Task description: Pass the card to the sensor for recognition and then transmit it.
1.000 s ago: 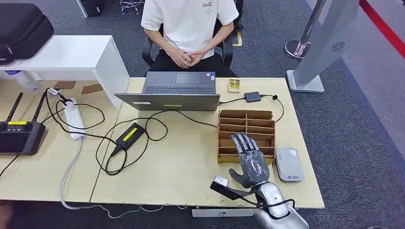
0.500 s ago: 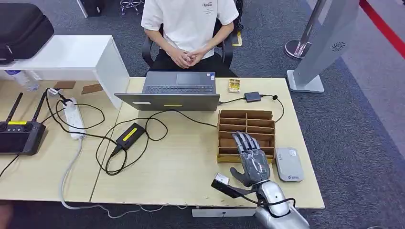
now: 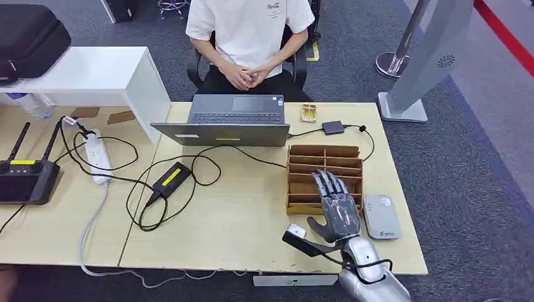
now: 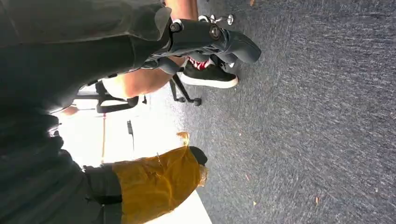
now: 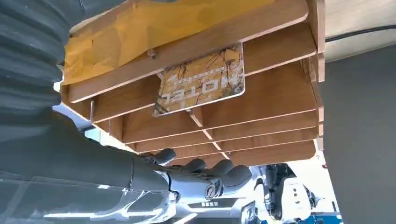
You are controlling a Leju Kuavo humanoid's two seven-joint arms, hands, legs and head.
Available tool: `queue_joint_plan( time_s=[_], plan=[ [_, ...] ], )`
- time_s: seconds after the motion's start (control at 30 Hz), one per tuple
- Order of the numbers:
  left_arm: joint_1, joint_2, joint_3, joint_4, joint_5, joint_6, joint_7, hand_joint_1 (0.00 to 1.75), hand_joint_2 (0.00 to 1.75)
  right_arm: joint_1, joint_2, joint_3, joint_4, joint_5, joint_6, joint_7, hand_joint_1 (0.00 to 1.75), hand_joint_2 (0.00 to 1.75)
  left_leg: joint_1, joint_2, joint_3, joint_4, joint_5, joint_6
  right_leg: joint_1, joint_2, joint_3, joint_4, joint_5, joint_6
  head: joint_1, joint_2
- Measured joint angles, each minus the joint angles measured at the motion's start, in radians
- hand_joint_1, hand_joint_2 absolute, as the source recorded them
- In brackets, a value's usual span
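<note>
In the head view the right robot hand (image 3: 337, 204) sits at the lower right of the frame, palm down with its fingers spread and extended over the near rows of the wooden slotted organizer (image 3: 325, 156), grasping nothing. The right wrist view shows the card (image 5: 201, 80), printed with a branch pattern and the word "HOTEL", standing in one of the organizer's slots near the centre of that frame, apart from the dark fingers (image 5: 219, 168) stretched along the lower part of the picture. A grey card reader (image 3: 381, 216) lies flat on the desk (image 3: 239, 214) just right of the organizer, close beside the right robot hand. At the frame's upper centre an open laptop (image 3: 230, 119) rests on the desk, and behind it a person (image 3: 250, 34) in a white shirt sits with hands clasped. A black power adapter (image 3: 171, 178) with looping cables lies left of centre, a white power strip (image 3: 97, 156) further left, and a black remote controller (image 3: 25, 177) at the left edge. The left robot hand (image 4: 205, 39) appears in the left wrist view toward the upper centre, above dark blue carpet, with its fingers extended and nothing in them
</note>
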Motion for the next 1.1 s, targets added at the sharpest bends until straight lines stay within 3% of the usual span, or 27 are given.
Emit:
queue_joint_plan(
  time_s=[0.3, 0.33, 0.77, 1.1],
  plan=[
    [0.0, 0.0, 0.0, 0.0, 0.0, -0.001, 0.002, 0.0, 1.75, 0.001, 0.0, -0.013, -0.015, 0.002, 0.002, -0.001, 0.0, 1.75, 0.0, 0.0, 0.0, 0.0, 0.0, 0.0, 0.0, 0.0, 0.0, 0.0, 0.0, 0.0, 0.0, 0.0],
    [0.0, 0.0, 0.0, 0.0, 0.0, -0.001, 0.002, 0.0, 1.75, 0.001, 0.0, -0.013, -0.018, 0.002, 0.003, -0.001, 1.75, 1.75, 0.0, 0.0, 0.0, 0.0, 0.0, 0.0, 0.0, 0.0, 0.0, 0.0, 0.0, 0.0, 0.0, 0.0],
    [0.0, 0.0, -0.002, 0.0, 0.0, -0.003, 0.001, 0.0, 1.75, 0.006, 0.0, -0.014, -0.034, -0.017, 0.023, -0.01, 1.75, 1.75, 0.0, 0.0, 0.0, 0.0, 0.0, 0.0, 0.0, 0.0, 0.0, 0.0, 0.0, 0.0, 0.0, 0.0],
    [0.0, -0.005, -0.032, 0.0, 0.0, 0.019, -0.042, 0.0, 1.75, 0.006, 0.0, -0.015, -0.034, -0.025, 0.023, -0.017, 1.75, 1.75, 0.0, 0.0, 0.0, 0.0, 0.0, 0.0, 0.0, 0.0, 0.0, 0.0, 0.0, 0.0, 0.0, 0.0]
  ],
)
